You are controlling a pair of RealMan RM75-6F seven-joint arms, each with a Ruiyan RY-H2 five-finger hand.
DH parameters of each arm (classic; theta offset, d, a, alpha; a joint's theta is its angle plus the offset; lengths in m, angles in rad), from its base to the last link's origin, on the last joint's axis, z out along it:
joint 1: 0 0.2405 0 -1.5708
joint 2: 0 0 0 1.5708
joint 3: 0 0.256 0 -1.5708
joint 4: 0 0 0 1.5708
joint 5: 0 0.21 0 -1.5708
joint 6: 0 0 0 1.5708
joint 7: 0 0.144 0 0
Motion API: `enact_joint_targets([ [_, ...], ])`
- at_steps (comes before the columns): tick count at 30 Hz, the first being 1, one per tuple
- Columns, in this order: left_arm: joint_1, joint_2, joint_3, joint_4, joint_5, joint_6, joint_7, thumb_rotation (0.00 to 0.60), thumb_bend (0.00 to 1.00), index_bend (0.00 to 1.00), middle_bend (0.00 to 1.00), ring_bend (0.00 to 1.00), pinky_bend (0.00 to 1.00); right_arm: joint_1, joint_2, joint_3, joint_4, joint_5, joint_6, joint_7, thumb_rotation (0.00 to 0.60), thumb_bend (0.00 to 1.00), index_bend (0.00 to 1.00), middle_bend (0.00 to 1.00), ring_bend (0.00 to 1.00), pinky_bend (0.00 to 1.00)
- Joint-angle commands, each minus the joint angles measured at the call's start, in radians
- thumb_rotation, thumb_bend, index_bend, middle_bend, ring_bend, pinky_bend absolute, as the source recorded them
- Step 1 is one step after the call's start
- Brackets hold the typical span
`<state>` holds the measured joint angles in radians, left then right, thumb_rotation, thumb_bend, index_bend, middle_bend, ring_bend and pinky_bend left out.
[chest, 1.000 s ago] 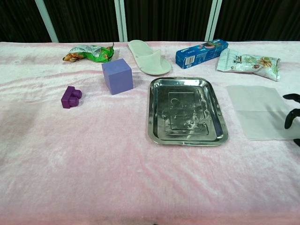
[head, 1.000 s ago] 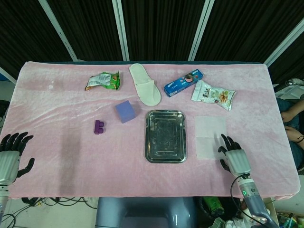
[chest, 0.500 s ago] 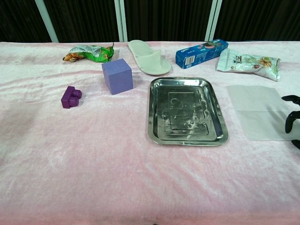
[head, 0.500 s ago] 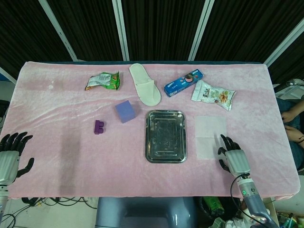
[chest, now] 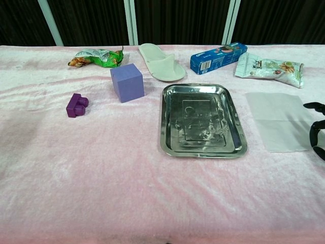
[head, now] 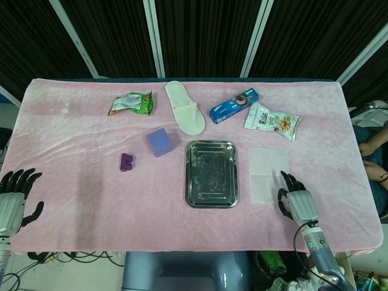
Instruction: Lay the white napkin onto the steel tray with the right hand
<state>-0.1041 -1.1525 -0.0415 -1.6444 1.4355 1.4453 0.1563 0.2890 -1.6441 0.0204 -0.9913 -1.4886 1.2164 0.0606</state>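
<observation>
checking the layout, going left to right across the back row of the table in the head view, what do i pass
Green snack bag → white slipper → blue biscuit box → white snack packet with a nut picture.

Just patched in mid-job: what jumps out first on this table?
The shiny steel tray at the centre of the pink cloth grabs the eye first, bare inside. Just right of it lies the white napkin, flat on the cloth, with the right hand at its near right corner, black fingers spread. The left hand sits at the table's near left edge, holding nothing.
</observation>
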Motion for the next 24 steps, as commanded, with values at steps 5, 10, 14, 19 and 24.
enact_joint_targets([
  [5, 0.001, 0.001, -0.002, -0.005, -0.005, -0.002, -0.010, 0.600, 0.38, 0.17, 0.10, 0.04, 0.04, 0.005, 0.004, 0.000, -0.008, -0.004, -0.003, 0.022, 0.600, 0.37, 0.65, 0.03, 0.08, 0.21],
  [10, 0.002, 0.003, -0.003, -0.008, -0.009, -0.003, -0.016, 0.600, 0.38, 0.17, 0.10, 0.04, 0.04, 0.007, 0.001, -0.005, 0.003, -0.002, -0.017, 0.010, 0.600, 0.35, 0.68, 0.03, 0.08, 0.21],
  [14, 0.002, 0.003, -0.003, -0.009, -0.010, -0.003, -0.017, 0.600, 0.38, 0.17, 0.10, 0.04, 0.04, 0.009, 0.001, -0.004, 0.000, -0.005, -0.015, 0.020, 0.600, 0.36, 0.72, 0.03, 0.08, 0.21],
  [19, 0.002, 0.003, -0.003, -0.010, -0.010, -0.003, -0.017, 0.600, 0.38, 0.17, 0.10, 0.04, 0.04, 0.023, 0.014, 0.006, -0.028, -0.023, 0.007, 0.041, 0.600, 0.38, 0.75, 0.03, 0.08, 0.21],
  [24, 0.003, 0.004, -0.004, -0.011, -0.011, -0.003, -0.018, 0.600, 0.38, 0.17, 0.10, 0.04, 0.04, 0.045, 0.052, 0.031, -0.093, -0.021, 0.006, 0.064, 0.600, 0.39, 0.77, 0.03, 0.08, 0.21],
])
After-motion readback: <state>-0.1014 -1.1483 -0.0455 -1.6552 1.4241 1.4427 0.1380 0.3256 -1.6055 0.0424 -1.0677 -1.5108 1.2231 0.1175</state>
